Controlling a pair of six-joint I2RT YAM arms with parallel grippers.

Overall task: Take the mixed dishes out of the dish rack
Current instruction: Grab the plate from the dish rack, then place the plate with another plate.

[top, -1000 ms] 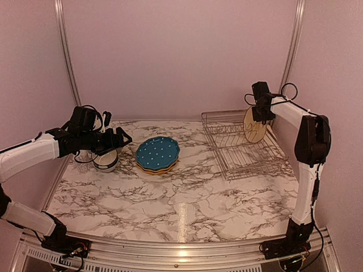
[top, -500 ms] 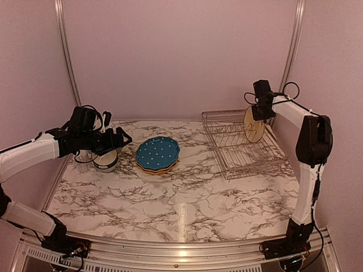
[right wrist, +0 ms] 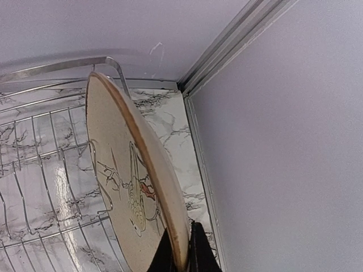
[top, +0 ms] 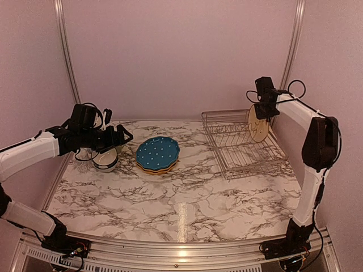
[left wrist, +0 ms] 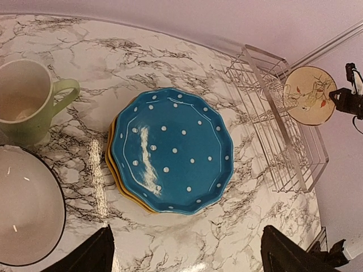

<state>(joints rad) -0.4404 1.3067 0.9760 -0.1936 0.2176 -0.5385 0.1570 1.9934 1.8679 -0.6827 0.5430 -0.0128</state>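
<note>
top cam, right gripper (top: 260, 111): jaws clamped on the top rim of the cream plate (top: 258, 126).
top cam, cream plate: upright on edge at the far right end of the dish rack (top: 249, 161); can't tell if its lower edge is free of the slots.
top cam, left gripper (top: 120, 137): jaws wide apart, nothing held, hovers near the white bowl (top: 106, 161) at left, well apart from the rack.
top cam, already out: blue dotted plate (top: 157, 152) lies flat mid-table; rest of rack looks bare, so prob the last dish.
top cam, open room: big bare stretch of marble table (top: 181, 198) in front of rack + stack, good landing area.
left wrist cam, stack: blue plate sits on a mustard plate (left wrist: 109, 164), only a yellow edge shows; pale-green mug (left wrist: 25, 107) + bowl just beside at left.
left wrist cam, rack: far off, only the cream plate at its far end.
right wrist cam, grip: fingertips (right wrist: 203, 258) pinch the rim at frame bottom, thin bite only; branch-pattern face turned to the rack wires.
right wrist cam, edges: wall (right wrist: 283, 141) + corner rail (right wrist: 227, 45) close on the right; rack's raised end wire just behind plate top.
step tip: lift straight up till lower edge clears bars + low side, keep plate vertical, no twist; thin rim grip could let it swing or slip.
route tip: then go left + near, away from wall, to bare marble; keep clear of left arm.
</note>
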